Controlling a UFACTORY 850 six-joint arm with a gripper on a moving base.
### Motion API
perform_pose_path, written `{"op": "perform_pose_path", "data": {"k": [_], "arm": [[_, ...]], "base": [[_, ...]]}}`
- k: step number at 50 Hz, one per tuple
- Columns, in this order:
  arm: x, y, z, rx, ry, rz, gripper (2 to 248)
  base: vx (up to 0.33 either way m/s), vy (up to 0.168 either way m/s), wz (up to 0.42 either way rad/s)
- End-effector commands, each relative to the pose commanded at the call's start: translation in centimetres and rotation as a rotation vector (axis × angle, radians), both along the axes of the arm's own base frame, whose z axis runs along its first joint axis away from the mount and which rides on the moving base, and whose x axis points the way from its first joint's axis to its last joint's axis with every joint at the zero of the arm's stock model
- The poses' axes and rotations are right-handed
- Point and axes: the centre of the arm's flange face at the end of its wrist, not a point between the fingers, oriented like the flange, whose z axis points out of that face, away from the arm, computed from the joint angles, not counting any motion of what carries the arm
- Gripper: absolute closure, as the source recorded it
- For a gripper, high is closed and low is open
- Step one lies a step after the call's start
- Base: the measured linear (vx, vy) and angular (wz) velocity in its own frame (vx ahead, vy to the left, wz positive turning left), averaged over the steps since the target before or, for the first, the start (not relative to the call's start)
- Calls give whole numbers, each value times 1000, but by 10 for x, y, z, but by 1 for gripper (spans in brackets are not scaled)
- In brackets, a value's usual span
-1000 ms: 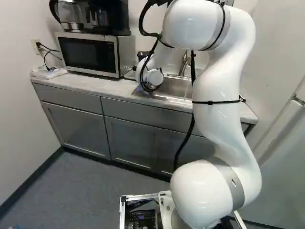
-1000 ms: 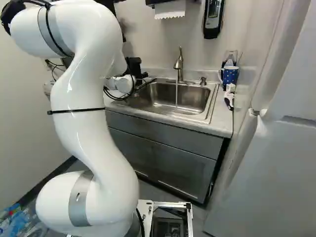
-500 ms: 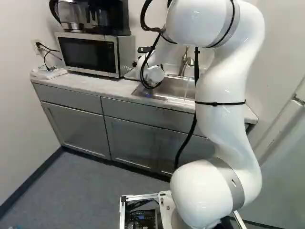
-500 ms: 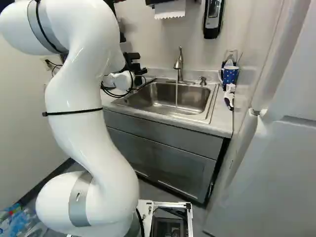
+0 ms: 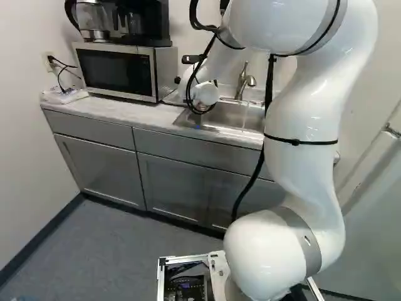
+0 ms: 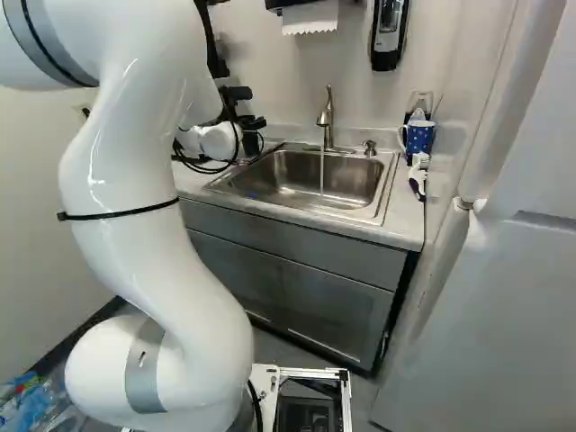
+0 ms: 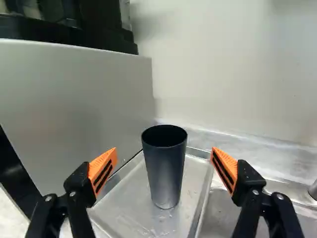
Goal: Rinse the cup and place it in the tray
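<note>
The arm (image 5: 301, 138) has just pulled back a bit from the sink (image 6: 288, 171). The gripper (image 7: 164, 151) is spread wide and pinches nothing. The cup (image 7: 165, 173) stands up in the tray (image 7: 124, 203), ahead of the gripper and not touching it. So I think the cup is yet to be gripped and the job is just starting. I can't tell if it is rinsed. Water (image 6: 321, 171) runs from the tap (image 6: 326, 117). I count one cup, one tray, one sink, one tap, one blue mug (image 6: 419, 137) and one microwave (image 5: 119, 72).
</note>
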Motion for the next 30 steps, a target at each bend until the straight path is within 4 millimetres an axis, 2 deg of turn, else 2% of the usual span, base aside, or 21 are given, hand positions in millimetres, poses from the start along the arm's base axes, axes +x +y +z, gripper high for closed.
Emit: {"op": "perform_pose_path", "data": {"k": [30], "arm": [[0, 0, 28, 2, 0, 2, 3]], "base": [[0, 0, 0]]}}
